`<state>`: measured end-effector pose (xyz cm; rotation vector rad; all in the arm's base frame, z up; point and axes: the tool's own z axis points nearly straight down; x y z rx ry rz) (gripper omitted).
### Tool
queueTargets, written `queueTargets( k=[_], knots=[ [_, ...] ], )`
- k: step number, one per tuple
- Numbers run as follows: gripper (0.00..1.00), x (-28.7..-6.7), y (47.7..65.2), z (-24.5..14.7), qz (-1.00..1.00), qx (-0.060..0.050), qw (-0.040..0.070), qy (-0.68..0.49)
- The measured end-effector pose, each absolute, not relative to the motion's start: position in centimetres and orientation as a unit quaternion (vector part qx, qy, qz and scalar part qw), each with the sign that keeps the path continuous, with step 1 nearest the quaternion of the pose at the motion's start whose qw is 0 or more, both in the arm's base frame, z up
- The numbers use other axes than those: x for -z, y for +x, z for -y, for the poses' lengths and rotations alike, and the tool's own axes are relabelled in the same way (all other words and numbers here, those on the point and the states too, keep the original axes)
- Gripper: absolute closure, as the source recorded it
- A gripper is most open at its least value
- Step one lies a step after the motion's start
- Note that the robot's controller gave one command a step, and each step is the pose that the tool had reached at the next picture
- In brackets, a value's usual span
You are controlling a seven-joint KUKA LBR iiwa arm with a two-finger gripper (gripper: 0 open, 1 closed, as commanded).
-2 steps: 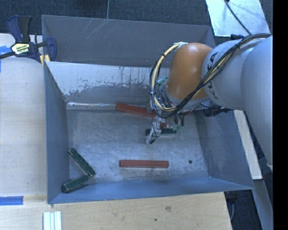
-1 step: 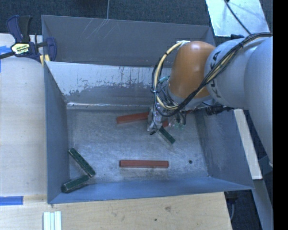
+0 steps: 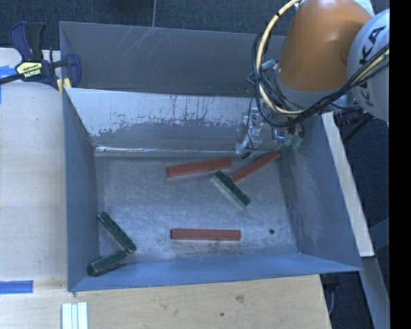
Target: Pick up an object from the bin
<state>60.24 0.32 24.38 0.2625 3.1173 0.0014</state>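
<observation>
My claw (image 3: 251, 140) sits low in the far right corner of the grey metal bin (image 3: 79, 184), just above the raised end of a tilted red-brown flat bar (image 3: 255, 166). From here I cannot tell whether it is released or clenched. A dark green flat bar (image 3: 231, 188) lies against that bar's lower end, with a longer red-brown bar (image 3: 198, 168) just left. Another red-brown bar (image 3: 205, 235) and two green bars (image 3: 116, 232) lie nearer the front.

hand (image 3: 250, 141) just below orange cover (image 3: 325, 40): mostly hidden by cover and cables (image 3: 260, 53) | red-brown bar (image 3: 255, 168) below cover: upper end touching hand or apart, unclear | arm (image 3: 371, 50) right of cover: cut off at edge
</observation>
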Motion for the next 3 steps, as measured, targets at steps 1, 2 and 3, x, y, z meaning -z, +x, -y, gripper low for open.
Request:
queueTargets(
  k=[1, 2, 3],
  knots=[
    [1.0, -18.0, 58.1, -2.4, -1.0, 0.0, -0.001, -0.011],
    [1.0, -20.7, 59.8, -2.8, -1.0, 0.0, 0.004, -0.021],
    [0.0, -20.5, 59.7, -2.8, -1.0, 0.0, 0.002, -0.022]
  ],
)
